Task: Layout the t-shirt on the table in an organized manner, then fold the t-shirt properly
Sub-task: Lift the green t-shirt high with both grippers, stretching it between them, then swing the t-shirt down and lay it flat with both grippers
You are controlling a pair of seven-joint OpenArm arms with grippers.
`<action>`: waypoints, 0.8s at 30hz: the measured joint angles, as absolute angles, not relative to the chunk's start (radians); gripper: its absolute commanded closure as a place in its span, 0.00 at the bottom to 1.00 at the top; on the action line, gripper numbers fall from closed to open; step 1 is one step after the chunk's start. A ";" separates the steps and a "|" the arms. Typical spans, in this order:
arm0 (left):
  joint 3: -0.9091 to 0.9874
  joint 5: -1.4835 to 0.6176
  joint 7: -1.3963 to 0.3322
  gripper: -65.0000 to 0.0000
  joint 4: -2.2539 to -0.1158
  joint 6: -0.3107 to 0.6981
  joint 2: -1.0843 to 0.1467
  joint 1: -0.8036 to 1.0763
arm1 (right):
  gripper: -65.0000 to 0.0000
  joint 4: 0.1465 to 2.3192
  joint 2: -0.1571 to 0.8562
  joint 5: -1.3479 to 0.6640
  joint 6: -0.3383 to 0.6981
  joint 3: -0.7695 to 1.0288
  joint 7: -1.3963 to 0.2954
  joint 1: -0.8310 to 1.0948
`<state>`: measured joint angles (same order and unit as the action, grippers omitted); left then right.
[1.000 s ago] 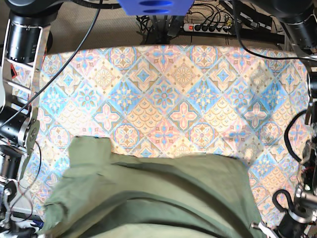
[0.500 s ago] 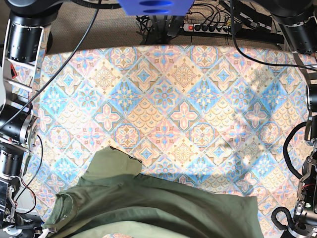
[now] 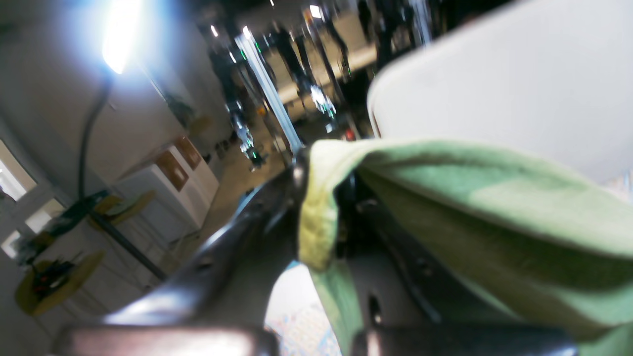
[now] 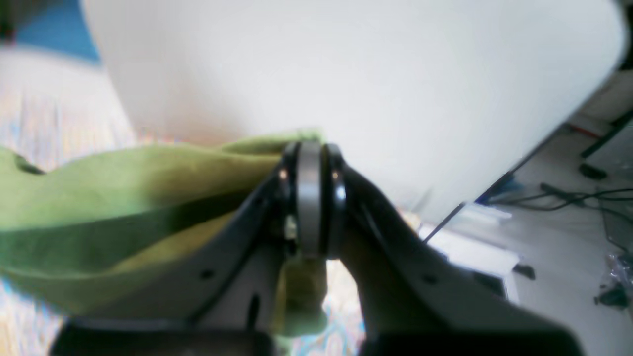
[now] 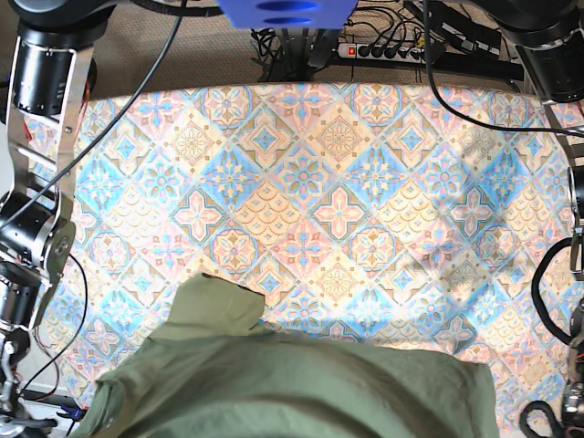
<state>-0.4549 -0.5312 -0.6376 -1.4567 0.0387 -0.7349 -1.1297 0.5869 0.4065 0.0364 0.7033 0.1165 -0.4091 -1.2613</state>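
Two grippers: both clenched on the t-shirt (image 5: 301,379), each w/ its own bit of fabric.
L gripper (image 3: 341,198): pinching a fold of the shirt; cloth loops over the tips, a short flap hangs in front, the rest sweeps off to the R of the L wrist view.
R gripper (image 4: 311,158): tips closed on the cloth too; fabric runs off to the L of the R wrist view, w/ a piece hanging below. Pic's blurry.
T-shirt: olive green, in the lower part of the base view, well apart from the table's top edge; spans much of the width btwn the side edges, cut off at the bottom of the view.
Shirt shape: raised, loose folds across the middle; one flap sticks up toward the table's top edge, nearer its L side in the base view.
Table (image 5: 338,214): pastel diamond-tile cloth, blue, pink & cream.
Beyond top edge: cables (image 5: 392,36) and a blue part (image 5: 287,13).
L wrist bkgd: bright lamp (image 3: 118,44), big white rounded surface (image 3: 494,94).
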 measured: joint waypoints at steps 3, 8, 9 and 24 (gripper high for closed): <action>-0.374 -0.530 -0.646 1.00 -1.457 0.031 -0.745 -1.102 | 0.99 0.594 0.419 0.037 0.702 0.134 -0.408 -1.266; -0.340 -0.532 -0.644 1.00 -1.557 0.035 -0.804 -1.000 | 0.99 0.724 0.446 0.036 0.713 0.138 -0.487 -1.252; -0.321 -0.533 -0.641 1.00 -1.592 0.034 -0.824 -0.953 | 0.99 0.771 0.460 0.023 0.722 0.157 -0.517 -1.253; -0.033 -0.537 -0.642 1.00 -1.921 0.052 -0.872 -0.312 | 0.99 1.451 0.513 -0.101 0.706 0.281 -0.963 -0.842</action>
<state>-0.0326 -0.5373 -0.6422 -1.9209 0.0521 -0.8719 -0.3122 1.4506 0.5125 -0.1005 0.7059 0.2813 -0.9634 -0.8421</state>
